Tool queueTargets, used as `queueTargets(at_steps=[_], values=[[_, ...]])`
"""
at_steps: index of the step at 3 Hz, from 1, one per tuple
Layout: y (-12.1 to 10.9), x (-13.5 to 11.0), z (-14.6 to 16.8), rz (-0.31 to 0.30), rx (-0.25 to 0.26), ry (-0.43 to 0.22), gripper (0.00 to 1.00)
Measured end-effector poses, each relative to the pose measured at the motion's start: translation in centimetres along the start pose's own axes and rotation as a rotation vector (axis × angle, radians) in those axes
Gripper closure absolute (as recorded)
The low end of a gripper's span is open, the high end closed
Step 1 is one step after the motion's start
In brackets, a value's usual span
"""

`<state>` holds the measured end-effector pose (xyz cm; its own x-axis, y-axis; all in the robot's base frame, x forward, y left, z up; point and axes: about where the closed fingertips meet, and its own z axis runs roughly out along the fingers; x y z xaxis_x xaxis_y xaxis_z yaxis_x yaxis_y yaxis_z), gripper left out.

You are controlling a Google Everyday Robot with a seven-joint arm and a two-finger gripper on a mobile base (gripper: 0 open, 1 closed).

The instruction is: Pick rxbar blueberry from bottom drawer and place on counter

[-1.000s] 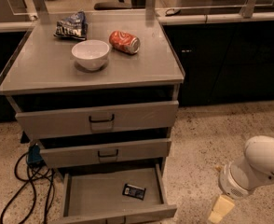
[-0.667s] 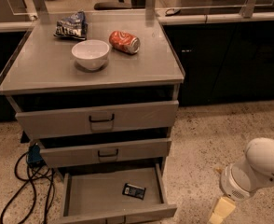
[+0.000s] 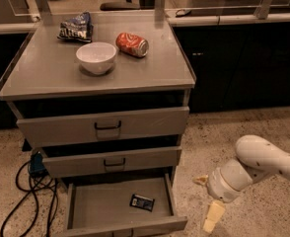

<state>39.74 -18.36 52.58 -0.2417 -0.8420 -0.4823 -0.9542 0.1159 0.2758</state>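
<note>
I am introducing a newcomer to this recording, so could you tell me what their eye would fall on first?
The open bottom drawer stands out, with the rxbar blueberry lying alone on its floor, right of centre. Right of the drawer, the robot's white arm holds its hand low over the speckled floor. On the counter sit a white bowl, a red soda can and a dark-blue snack bag.

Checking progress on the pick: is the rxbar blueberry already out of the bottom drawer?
No, the rxbar blueberry lies in the open bottom drawer, and the gripper hangs beside it, over the floor.
</note>
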Motion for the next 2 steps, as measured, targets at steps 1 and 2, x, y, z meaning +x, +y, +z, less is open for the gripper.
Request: queueTargets(at_steps=[1, 2], values=[[1.4, -4.9, 3.1, -0.245, -0.085, -0.064, 0.0], [1.7, -6.5, 3.5, -0.302, -0.093, -0.079, 0.0]])
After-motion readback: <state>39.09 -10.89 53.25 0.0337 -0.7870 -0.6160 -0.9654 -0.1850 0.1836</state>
